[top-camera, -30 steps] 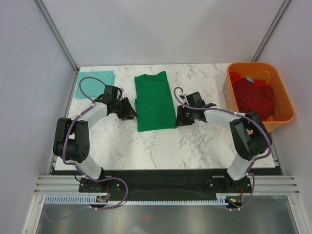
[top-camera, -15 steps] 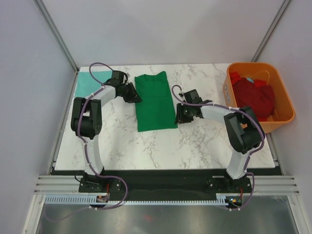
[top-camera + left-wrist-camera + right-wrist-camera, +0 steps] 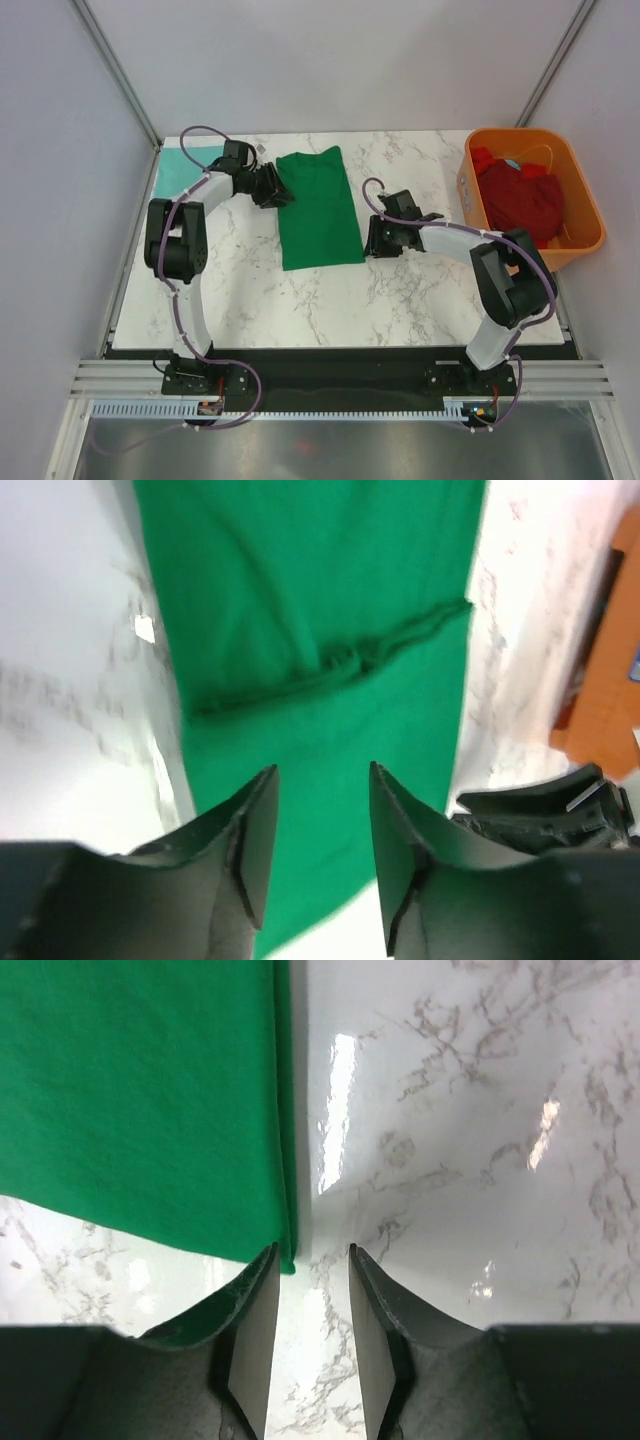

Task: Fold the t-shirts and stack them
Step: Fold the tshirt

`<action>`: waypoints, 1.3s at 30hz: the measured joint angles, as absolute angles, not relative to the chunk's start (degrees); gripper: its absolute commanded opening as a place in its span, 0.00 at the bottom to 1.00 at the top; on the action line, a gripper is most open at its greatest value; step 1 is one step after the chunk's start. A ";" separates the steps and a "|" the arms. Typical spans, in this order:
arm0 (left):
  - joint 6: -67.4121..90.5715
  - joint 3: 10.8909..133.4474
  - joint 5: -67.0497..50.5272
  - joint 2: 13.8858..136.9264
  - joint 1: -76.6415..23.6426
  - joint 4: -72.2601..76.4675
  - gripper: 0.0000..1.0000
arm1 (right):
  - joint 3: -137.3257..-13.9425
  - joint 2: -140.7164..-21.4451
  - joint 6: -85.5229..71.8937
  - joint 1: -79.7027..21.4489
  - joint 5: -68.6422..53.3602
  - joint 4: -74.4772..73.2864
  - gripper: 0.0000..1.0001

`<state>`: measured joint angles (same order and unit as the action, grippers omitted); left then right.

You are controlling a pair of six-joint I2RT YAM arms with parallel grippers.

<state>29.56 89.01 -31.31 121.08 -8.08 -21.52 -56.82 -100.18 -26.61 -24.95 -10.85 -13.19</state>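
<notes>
A dark green t-shirt point(image 3: 318, 205) lies flat at the table's centre, folded into a long strip with a sleeve crease showing point(image 3: 330, 665). My left gripper point(image 3: 275, 190) is at the shirt's far left edge, open point(image 3: 320, 770) above the cloth with nothing between its fingers. My right gripper point(image 3: 370, 240) stands open point(image 3: 312, 1250) at the shirt's near right corner point(image 3: 285, 1250); the corner just meets its left fingertip. A pale teal t-shirt point(image 3: 178, 165) lies folded at the far left, partly behind the left arm. Dark red t-shirts point(image 3: 522, 200) are heaped in the tub.
The orange tub point(image 3: 585, 215) stands at the table's right edge, also showing in the left wrist view point(image 3: 610, 680). Grey walls close in the far and side edges. Bare marble table point(image 3: 330, 300) stretches in front of the green shirt.
The left arm swung from the shirt's near left side up to its far left edge. The right gripper shifted only slightly beside the near right corner.
</notes>
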 measured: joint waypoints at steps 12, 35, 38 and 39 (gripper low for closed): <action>31.29 57.63 -23.18 87.55 -11.20 -21.12 0.59 | -47.70 -91.15 -48.93 -24.97 -8.10 -6.74 0.49; 43.09 42.35 -13.21 87.00 -21.74 -15.97 0.56 | -36.73 -91.61 -64.29 -26.79 -6.07 8.73 0.29; 43.83 42.35 -12.27 87.00 -21.74 -15.44 0.56 | -36.47 -92.16 -64.31 -26.79 -6.07 9.67 0.23; 44.01 42.33 -12.01 87.00 -21.74 -15.18 0.56 | -36.45 -92.38 -64.34 -26.79 -6.09 9.91 0.22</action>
